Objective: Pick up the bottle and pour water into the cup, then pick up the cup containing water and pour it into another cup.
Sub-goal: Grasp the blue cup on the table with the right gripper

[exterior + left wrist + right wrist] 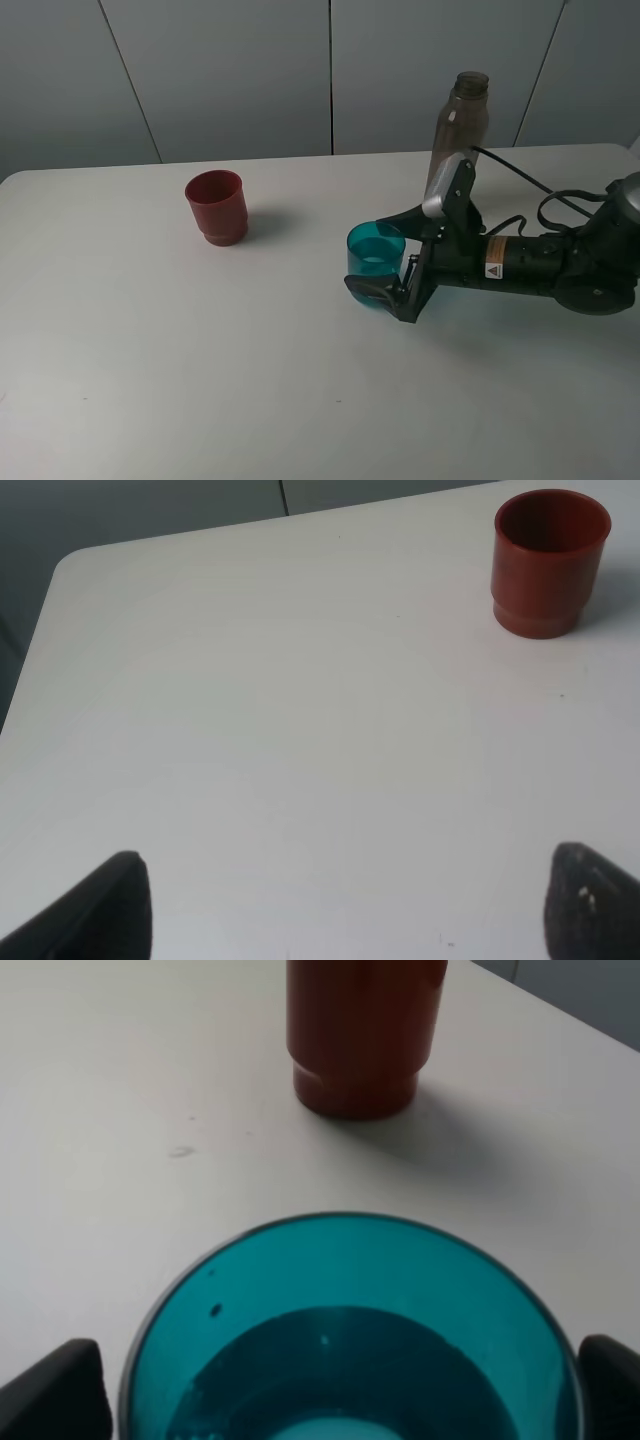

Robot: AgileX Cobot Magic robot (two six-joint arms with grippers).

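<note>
Right gripper [384, 258] jaws sit wide open astride the cup [372, 248], holding nothing; closing off-centre could spill its water

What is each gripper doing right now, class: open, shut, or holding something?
Left gripper: open, holding nothing.
Right gripper: open, jaws either side of the teal cup.

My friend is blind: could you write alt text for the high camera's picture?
A black robot arm reaches in from the right, its open pincer set around a teal cup on a white table. A tall smoky bottle stands behind the arm; a red cup stands apart to the left.
</note>
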